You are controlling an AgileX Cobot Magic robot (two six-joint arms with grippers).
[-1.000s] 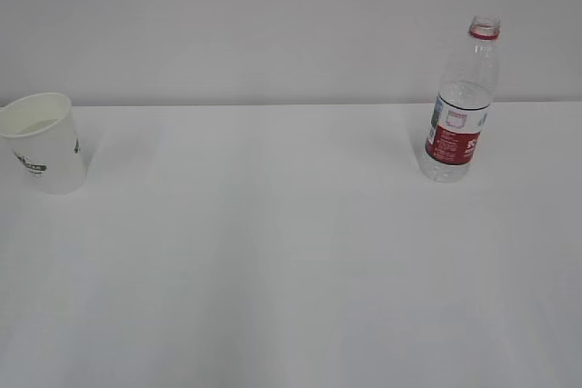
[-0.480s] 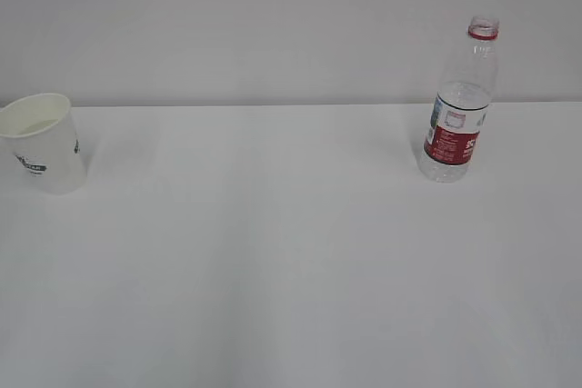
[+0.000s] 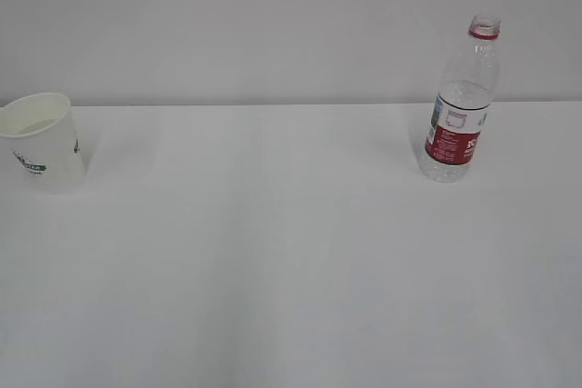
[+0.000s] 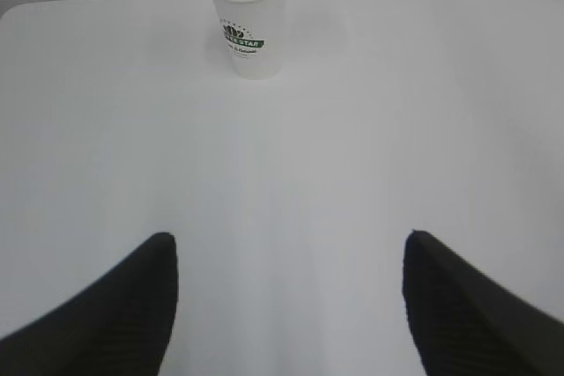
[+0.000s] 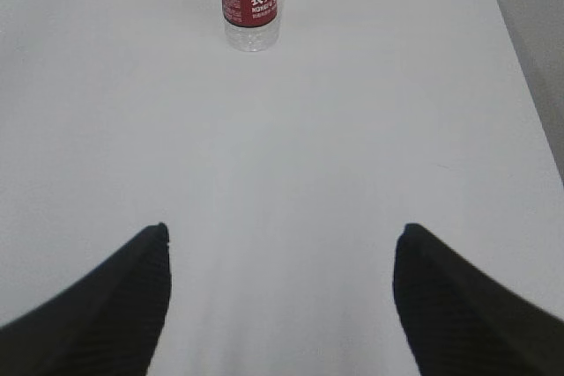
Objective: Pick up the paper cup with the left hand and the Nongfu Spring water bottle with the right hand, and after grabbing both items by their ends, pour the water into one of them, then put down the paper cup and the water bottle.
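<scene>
Paper cup (image 3: 41,141) at tabletop (image 3: 291,252) left edge, bottle (image 3: 460,102) far right, well apart, one per arm. Both end effectors spread wide, empty: left end effector (image 4: 291,305), right end effector (image 5: 280,301).

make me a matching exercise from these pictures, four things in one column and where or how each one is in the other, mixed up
Things:
1. paper cup
2. water bottle
3. left gripper
4. right gripper

Places or states:
A. upright at the right of the table, no cap on it
B. open, with the bottle far ahead of it
C. upright at the table's left edge, green logo on its side
D. open, with the cup far ahead of it

Pairs: 1-C, 2-A, 3-D, 4-B
</scene>
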